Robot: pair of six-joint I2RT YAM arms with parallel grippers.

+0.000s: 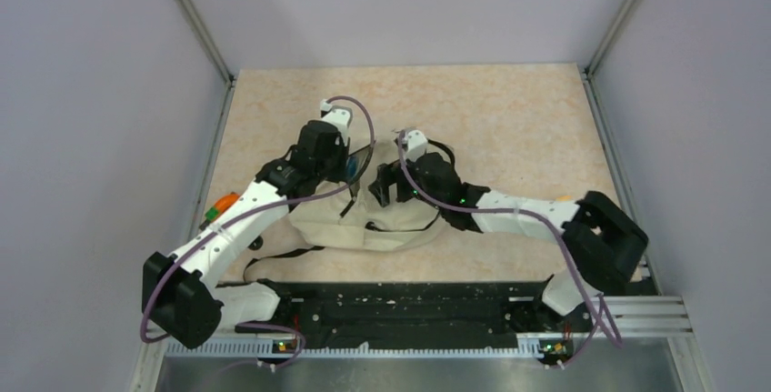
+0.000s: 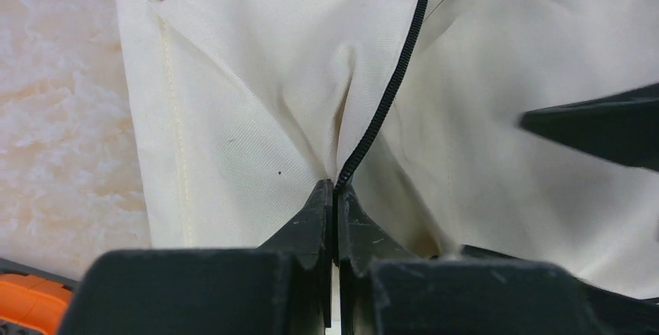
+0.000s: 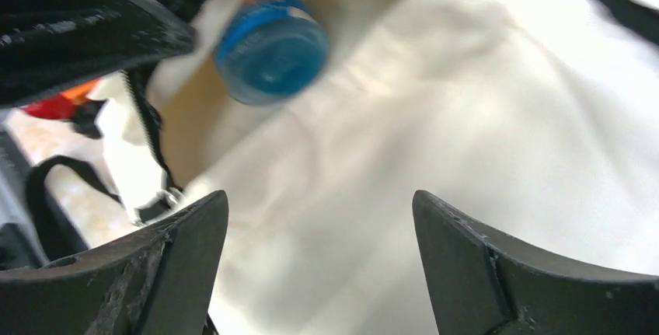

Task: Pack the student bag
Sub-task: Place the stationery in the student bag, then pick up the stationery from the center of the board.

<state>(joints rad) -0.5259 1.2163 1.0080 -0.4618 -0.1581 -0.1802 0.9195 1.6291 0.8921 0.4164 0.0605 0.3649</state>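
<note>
Grip: left gripper (image 2: pixel 336 195) clenched on student bag (image 2: pixel 256 102) at zipper (image 2: pixel 388 78), mouth held up; right gripper (image 3: pixel 319 199) released, empty. Retreat without snagging blue-capped item (image 3: pixel 270 47).

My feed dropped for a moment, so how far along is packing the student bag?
Done: a blue-capped item sits in the student bag's open mouth. In hand: the left fingers are shut on the fabric at the zipper; the right fingers stand open, empty, beside it. Left: an orange item lies outside the bag, possibly to pack, and the zipper is open.
</note>
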